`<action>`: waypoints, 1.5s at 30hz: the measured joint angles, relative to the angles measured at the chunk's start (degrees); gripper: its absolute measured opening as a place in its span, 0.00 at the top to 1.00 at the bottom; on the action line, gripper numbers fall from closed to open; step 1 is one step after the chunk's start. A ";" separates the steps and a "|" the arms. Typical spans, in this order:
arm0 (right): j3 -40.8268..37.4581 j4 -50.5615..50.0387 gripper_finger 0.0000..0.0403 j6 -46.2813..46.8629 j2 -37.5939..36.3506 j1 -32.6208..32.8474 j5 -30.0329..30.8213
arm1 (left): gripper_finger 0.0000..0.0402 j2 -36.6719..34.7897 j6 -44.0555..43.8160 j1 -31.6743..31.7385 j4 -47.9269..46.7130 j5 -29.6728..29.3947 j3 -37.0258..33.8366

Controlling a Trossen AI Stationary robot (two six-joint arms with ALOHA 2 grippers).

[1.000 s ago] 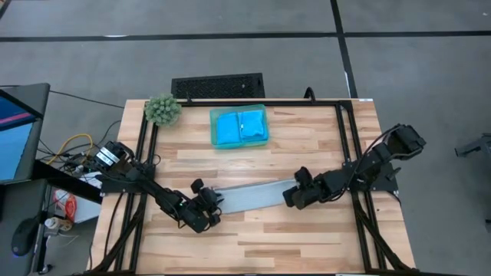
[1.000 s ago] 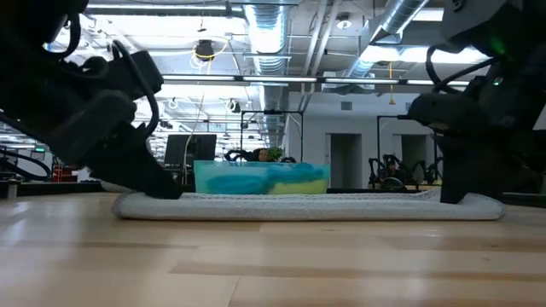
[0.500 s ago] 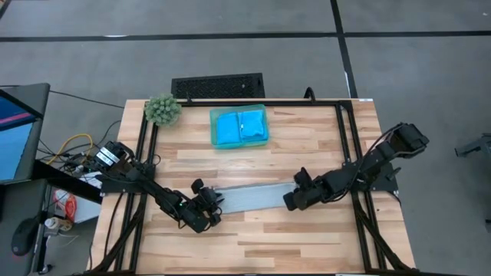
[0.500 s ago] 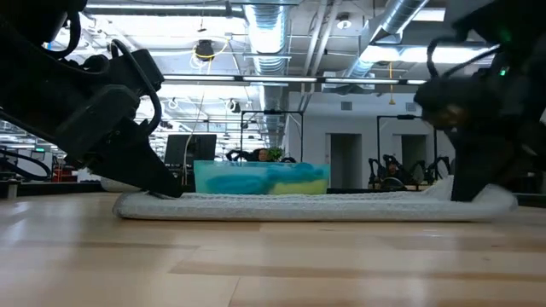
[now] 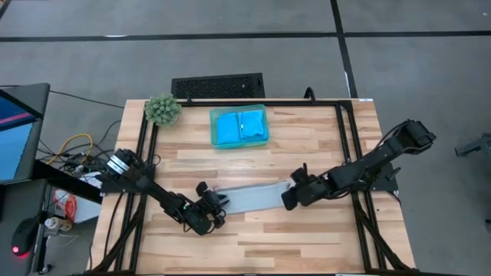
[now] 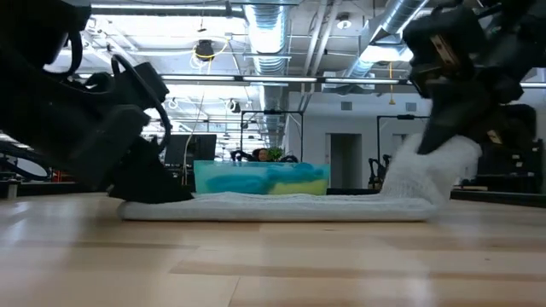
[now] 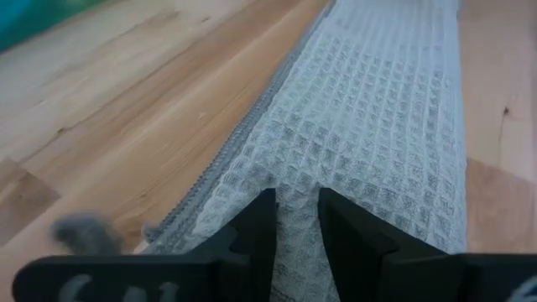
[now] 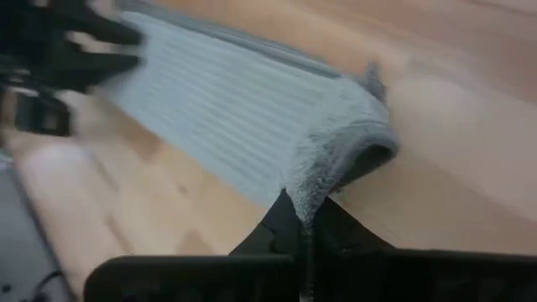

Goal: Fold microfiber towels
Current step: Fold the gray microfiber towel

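A light grey waffle-weave towel lies as a long folded strip across the table's middle; it also shows in the low view. My left gripper is shut on its left end. My right gripper is shut on its right end, which is raised. Two bright blue towels lie folded in the teal tray; a yellow one shows in the tray in the low view. My left gripper pinches the strip's left end between its two fingers, coming in low from the table's left and along the strip. The cloth puckers into a ridge between the fingers. That end stays on the table. My right gripper pinches the strip's right end between its two fingers, several layers bunched into a curl. It comes slanting from the table's right. That end is lifted off the table and folds over toward the left; the rest lies flat.
The teal tray stands at the table's far middle. A fuzzy green plant ball sits at the far left corner. A black frame runs along the table's sides. Bare wood lies near the front edge.
My right gripper has gone up and toward the table's left with the towel's right end, which has lifted off the table and curls over; the strip looks shorter. My left gripper has shifted slightly right, its end of the towel staying on the table.
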 joint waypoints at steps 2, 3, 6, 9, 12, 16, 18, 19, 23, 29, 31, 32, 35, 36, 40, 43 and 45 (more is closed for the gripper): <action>-0.01 2.64 0.96 -1.61 0.67 -0.17 -0.16 | 0.78 1.56 0.06 -0.03 1.85 -0.79 0.40; 0.00 4.90 0.95 -2.28 1.19 -0.37 -0.55 | 0.78 2.04 0.34 -0.03 2.45 -0.97 0.66; 0.04 9.57 0.94 -3.63 2.20 -1.08 -1.73 | 0.78 2.28 1.50 0.04 2.51 -0.04 1.40; 0.83 12.10 0.94 -5.17 3.45 -1.65 -1.97 | 0.78 2.38 1.64 0.04 2.82 0.02 1.85; 3.25 12.15 0.95 -7.48 4.93 -2.16 -2.64 | 0.78 2.45 1.64 0.04 2.86 0.36 2.35; 7.46 12.07 0.94 -10.64 7.70 -2.79 -4.16 | 0.78 2.51 1.64 0.04 2.84 0.22 2.53; 9.85 12.37 0.93 -11.98 9.78 -3.22 -5.12 | 0.78 2.51 1.62 0.04 2.84 0.11 2.53; 10.80 12.18 0.93 -12.54 10.81 -3.38 -5.57 | 0.78 2.53 1.61 0.04 2.90 -0.01 2.55; 15.39 12.14 0.94 -15.60 15.33 -4.39 -7.35 | 0.78 2.61 2.14 0.05 3.92 -0.38 2.53; 21.94 11.87 0.92 -19.66 21.16 -6.11 -9.72 | 0.78 2.64 2.69 0.09 4.82 -0.20 2.53; 23.82 12.35 0.92 -20.32 23.01 -6.74 -10.34 | 0.78 2.64 2.69 0.09 4.89 -0.35 2.53; 24.46 12.04 0.92 -21.06 23.69 -7.04 -10.63 | 0.78 2.64 2.69 0.09 4.97 -0.39 2.53; 26.50 12.27 0.93 -22.28 25.93 -7.70 -11.00 | 0.78 2.64 2.93 0.11 5.22 -0.48 2.53; 26.97 12.23 0.93 -22.42 26.52 -7.87 -11.01 | 0.78 2.64 2.97 0.11 5.27 -0.50 2.53; 28.82 12.01 0.91 -22.96 28.33 -8.60 -11.36 | 0.78 2.64 2.97 0.11 5.29 -0.56 2.53; 29.35 12.94 0.91 -23.93 28.29 -8.69 -11.82 | 0.78 2.64 3.13 0.15 5.31 -0.50 2.53; 29.33 13.28 0.91 -23.99 28.29 -8.64 -11.92 | 0.78 2.64 3.14 0.15 5.31 -0.50 2.53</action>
